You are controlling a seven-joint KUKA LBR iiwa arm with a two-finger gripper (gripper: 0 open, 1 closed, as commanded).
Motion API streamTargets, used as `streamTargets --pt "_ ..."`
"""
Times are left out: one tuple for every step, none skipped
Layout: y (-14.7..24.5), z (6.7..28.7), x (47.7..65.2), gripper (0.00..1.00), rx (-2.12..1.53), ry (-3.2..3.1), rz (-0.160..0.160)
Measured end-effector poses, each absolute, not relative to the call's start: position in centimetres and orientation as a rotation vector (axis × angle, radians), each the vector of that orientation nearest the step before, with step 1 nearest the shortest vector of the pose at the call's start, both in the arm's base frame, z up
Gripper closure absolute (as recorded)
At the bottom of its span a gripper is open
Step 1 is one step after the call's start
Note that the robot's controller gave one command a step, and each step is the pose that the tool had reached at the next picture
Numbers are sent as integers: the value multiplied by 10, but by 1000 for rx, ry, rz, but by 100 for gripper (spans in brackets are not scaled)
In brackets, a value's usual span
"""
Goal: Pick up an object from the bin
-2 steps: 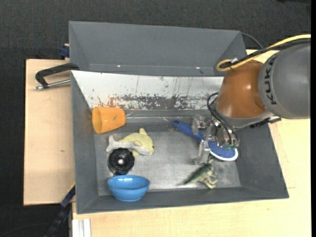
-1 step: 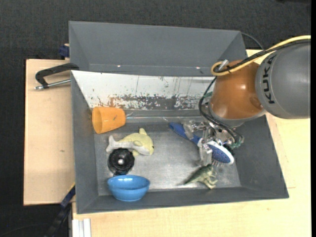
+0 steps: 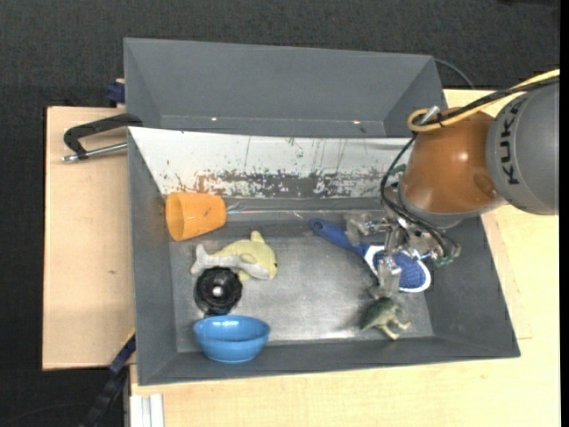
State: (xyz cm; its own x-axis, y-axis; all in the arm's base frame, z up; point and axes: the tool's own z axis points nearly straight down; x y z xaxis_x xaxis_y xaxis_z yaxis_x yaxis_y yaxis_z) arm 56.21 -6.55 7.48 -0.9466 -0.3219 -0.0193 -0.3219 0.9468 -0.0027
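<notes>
Hanging with the tool (image 3: pixel 388 272) pointed down at the floor of the grey bin (image 3: pixel 267 87), directly over a blue-handled thing with a white and blue head (image 3: pixel 411 274), perhaps a brush, likely so as to drop straight onto it; cannot tell whether clenched or released. Just past the tool's tip, toward the near wall, one small dark green toy figure (image 3: pixel 384 318). Far across the bin from the tool, lying crowded together, so hard to single out: one orange cup (image 3: pixel 196 213), one pale shark toy (image 3: pixel 237 258), one black round thing (image 3: pixel 218 289), one blue bowl (image 3: pixel 231 338).
</notes>
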Motion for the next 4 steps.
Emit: streamTargets --pt "-144 72 553 0 -178 3128 -4" --pt "-142 70 552 100 -182 3131 1" --pt "-142 254 564 100 -347 3108 -8" --pt "-86 240 538 100 -870 3019 3"
